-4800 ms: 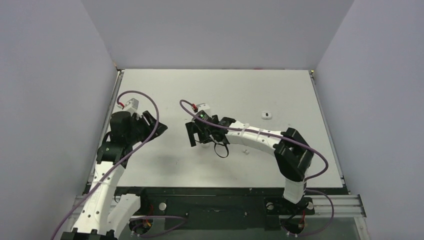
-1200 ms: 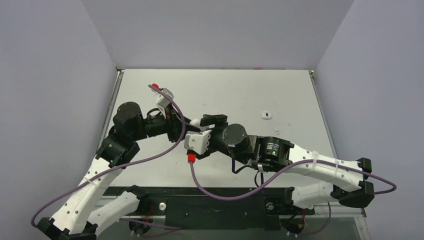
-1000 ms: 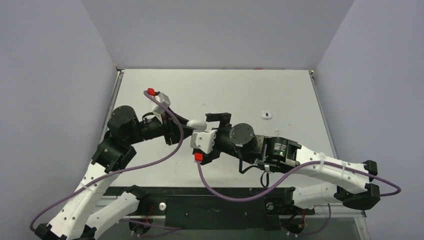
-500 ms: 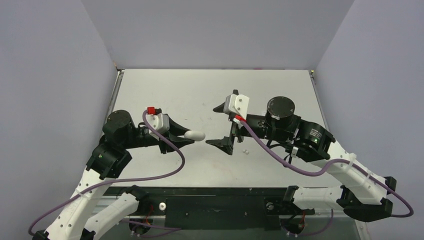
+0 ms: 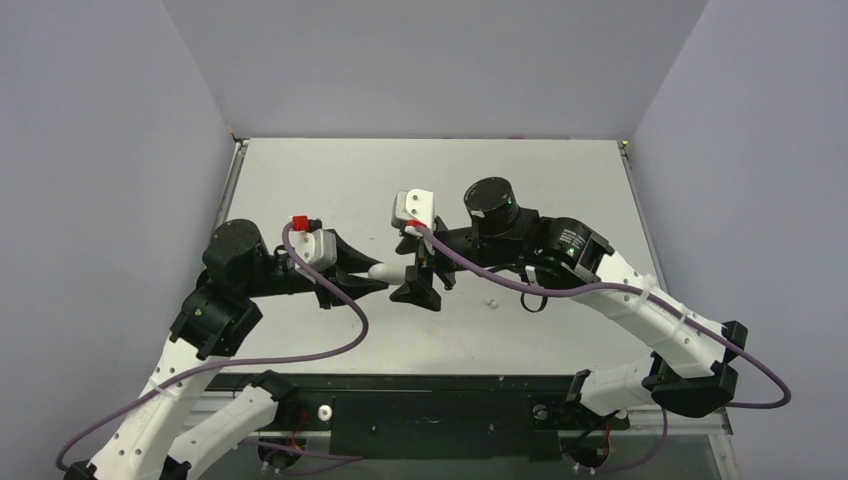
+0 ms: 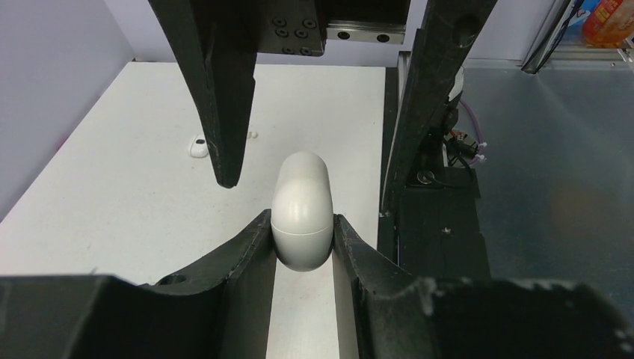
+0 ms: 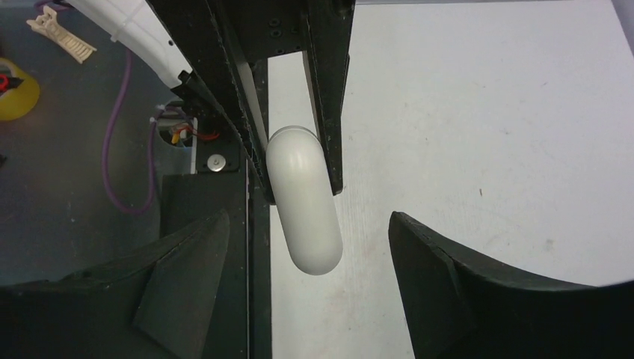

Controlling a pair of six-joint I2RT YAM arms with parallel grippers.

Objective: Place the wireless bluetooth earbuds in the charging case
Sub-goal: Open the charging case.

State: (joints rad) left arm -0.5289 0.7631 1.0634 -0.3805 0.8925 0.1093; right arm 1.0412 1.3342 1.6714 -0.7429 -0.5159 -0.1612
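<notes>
Left hand point(image 6: 301, 223) first: you have it pinching the charging case point(image 6: 301, 196) by one end, in the air above the surface point(image 5: 330, 185), with the rounded free end pointing at your other arm. The lid looks shut, and the seam sits right at the pinching fingertips. Your right hand point(image 7: 306, 221) is spread wide, a finger on each side of the case's free end and neither one touching it.

What can go wrong:

- The case is glossy and rounded. If the right hand closes off-centre, it could lever the case sideways and squeeze it out of the left pinch, dropping it onto the surface.
- The left fingertips sit close to the seam. If they bear on the lid half, the lid probably won't lift, and pulling harder would likely drag the whole case free.
- The two hands are nearly interleaved. A small forward drift of either arm could knock finger against finger and jolt the case.
- One of the wireless bluetooth earbuds point(image 6: 198, 148) lies on the surface well away from the case, with a smaller white bit beside it. A dropped case or a low sweep of an arm could scatter them.
</notes>
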